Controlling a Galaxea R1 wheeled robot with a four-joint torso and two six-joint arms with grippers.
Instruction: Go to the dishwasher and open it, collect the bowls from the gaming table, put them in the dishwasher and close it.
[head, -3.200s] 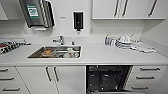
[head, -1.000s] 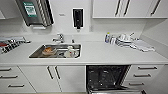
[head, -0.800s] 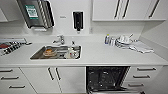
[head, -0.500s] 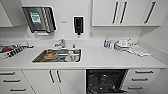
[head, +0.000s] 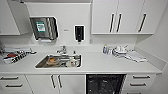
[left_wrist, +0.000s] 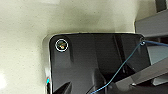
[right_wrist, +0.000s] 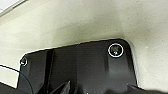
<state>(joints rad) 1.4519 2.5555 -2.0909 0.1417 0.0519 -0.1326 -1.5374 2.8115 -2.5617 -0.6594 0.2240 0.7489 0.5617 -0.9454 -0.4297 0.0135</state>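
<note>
White countertop (head: 100, 65) runs wall to wall; under its front edge the dishwasher (head: 105, 83) stands open and dark, between white doors (head: 56, 83) and drawers (head: 140, 82). Pincer states: cannot tell.

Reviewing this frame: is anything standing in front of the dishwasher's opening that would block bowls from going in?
Nothing visible does. The dishwasher shows its dark inside with racks under the counter, between white doors and drawers. Its lower part is cut off by the picture's edge.

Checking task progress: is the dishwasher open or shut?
Open: the dishwasher shows a dark inside with racks under the counter.
</note>
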